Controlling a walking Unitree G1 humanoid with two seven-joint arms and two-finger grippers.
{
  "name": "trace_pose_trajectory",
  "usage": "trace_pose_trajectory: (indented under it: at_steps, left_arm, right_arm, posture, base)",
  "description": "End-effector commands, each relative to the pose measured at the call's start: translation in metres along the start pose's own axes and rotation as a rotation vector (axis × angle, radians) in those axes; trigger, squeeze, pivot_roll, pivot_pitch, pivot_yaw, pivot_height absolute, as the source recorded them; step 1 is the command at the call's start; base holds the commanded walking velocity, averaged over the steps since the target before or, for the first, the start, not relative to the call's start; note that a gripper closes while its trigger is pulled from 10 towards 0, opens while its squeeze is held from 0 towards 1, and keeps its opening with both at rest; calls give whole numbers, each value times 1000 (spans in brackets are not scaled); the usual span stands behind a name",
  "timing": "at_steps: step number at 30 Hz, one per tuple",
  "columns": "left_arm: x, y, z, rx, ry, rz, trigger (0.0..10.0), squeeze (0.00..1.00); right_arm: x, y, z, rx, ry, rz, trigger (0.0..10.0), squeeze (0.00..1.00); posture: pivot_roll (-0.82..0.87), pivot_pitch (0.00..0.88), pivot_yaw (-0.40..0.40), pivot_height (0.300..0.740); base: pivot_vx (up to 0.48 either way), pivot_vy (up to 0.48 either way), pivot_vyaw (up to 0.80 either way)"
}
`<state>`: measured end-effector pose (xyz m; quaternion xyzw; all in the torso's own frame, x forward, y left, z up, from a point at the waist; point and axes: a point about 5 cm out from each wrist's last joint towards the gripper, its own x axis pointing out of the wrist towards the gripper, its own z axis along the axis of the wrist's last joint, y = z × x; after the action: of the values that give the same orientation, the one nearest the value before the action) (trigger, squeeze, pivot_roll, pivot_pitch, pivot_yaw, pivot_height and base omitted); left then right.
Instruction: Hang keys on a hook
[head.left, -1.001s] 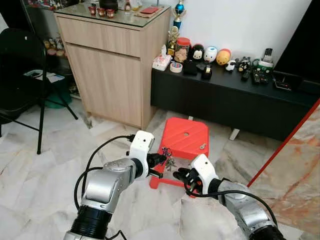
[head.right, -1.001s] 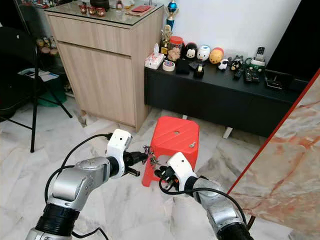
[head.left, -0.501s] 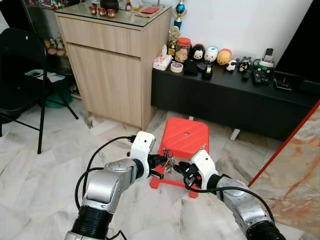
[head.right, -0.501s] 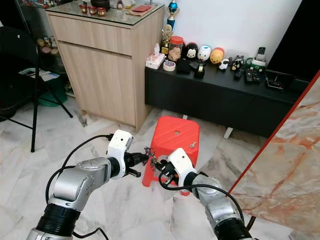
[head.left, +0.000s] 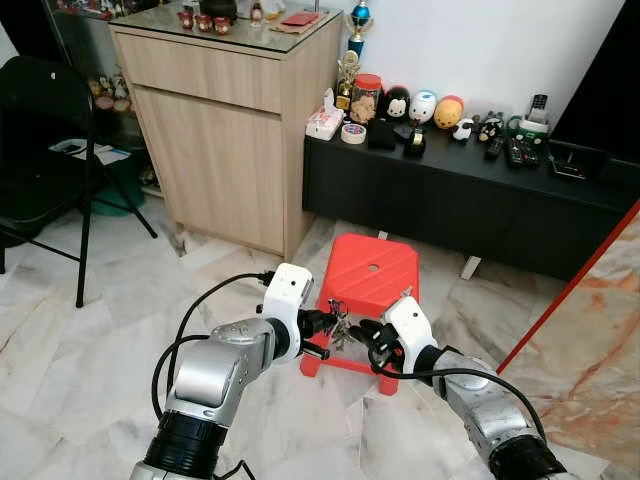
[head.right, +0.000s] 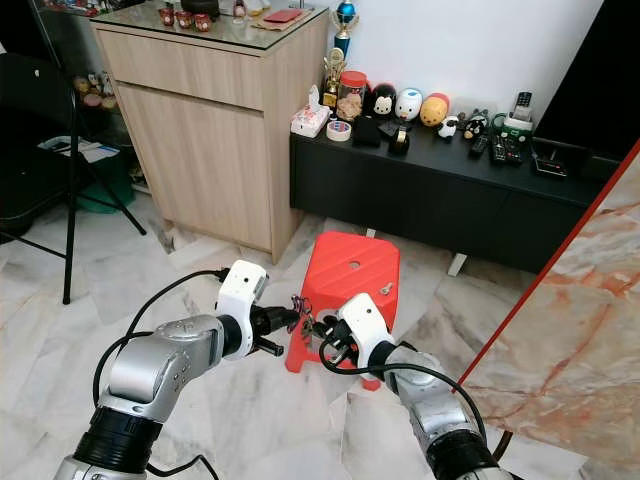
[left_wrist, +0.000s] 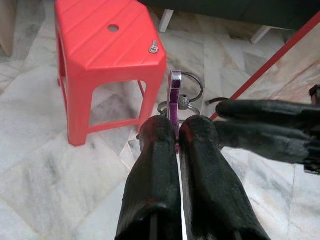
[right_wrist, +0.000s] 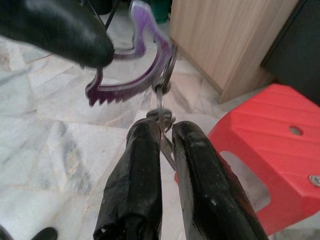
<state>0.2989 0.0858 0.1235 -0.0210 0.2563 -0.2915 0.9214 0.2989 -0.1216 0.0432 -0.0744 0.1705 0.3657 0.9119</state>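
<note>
Both arms are working in front of the robot, above the marble floor (head.left: 90, 340), just beside the red stool (head.left: 372, 275); the left tool (left_wrist: 176, 131) is pinching the purple carabiner (left_wrist: 174, 89) of the keys (head.left: 339, 326) edge-on, fingers clenched on it; the right tool (right_wrist: 165, 131) is closing on a key hanging below the ring, fingers still a little open around it, so the bunch is being held by the left tool alone in mid-air.

Risks, as judged:
- only the left grip is holding the bunch; opposing motion could be twisting it out of that pinch
- thin metal edge in the left tool is looking prone to slipping; a drop would be landing on the floor
- the hook is the small metal piece (left_wrist: 153, 48) standing on the stool
</note>
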Motion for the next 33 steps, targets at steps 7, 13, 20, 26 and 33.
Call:
trace_pose_trajectory:
  at_steps: [7, 13, 20, 26, 33]
  left_arm:
    - [-1, -11, 14, 20, -43, -54, 10000, 0]
    - [0, -13, 15, 23, -48, -62, 10000, 0]
    - [0, -14, 16, 26, -52, -69, 10000, 0]
    - [0, -15, 16, 28, -53, -78, 10000, 0]
    - [0, -18, 16, 40, -55, -94, 10000, 0]
  right_arm:
    - [3, -1, 2, 3, -4, 12, 10000, 0]
    - [5, 1, 1, -1, -9, 26, 10000, 0]
    - [7, 1, 4, 4, -23, 12, 235, 0]
    - [9, 2, 3, 10, -30, 15, 0, 0]
    - [9, 1, 3, 10, -35, 10, 0, 0]
  posture:
    - [86, 0, -90, 740]
    - [86, 0, -91, 740]
    - [86, 0, -94, 740]
    - [86, 0, -95, 740]
    - [88, 0, -95, 740]
  base:
    - [0, 0, 0]
    - [0, 0, 0]
    - [0, 0, 0]
    - [0, 0, 0]
    - [0, 0, 0]
